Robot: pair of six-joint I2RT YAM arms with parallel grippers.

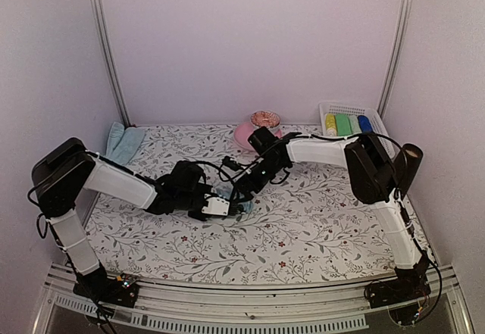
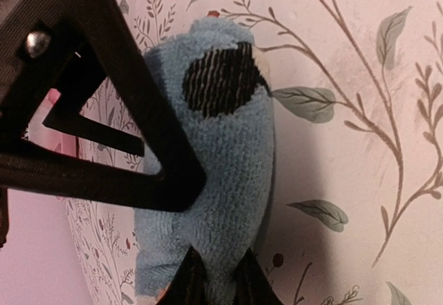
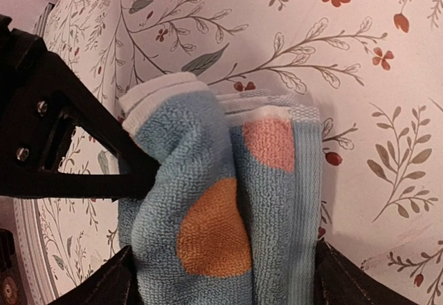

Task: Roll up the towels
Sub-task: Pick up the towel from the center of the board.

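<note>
Right wrist: right claw (image 3: 221, 277) spread around towel (image 3: 221, 201); overhead hides it. Left claw (image 2: 214, 281) pinches towel.

Both arms are stretched in low toward the middle, wrists nearly meeting; the left gripper (image 1: 216, 207) has its jaws pinched narrow on the blue towel (image 2: 221, 180), one black finger (image 2: 131, 111) pressed right into the pile. The right gripper (image 1: 241, 186) comes from the far side with jaws spread wide, straddling the same towel.
</note>
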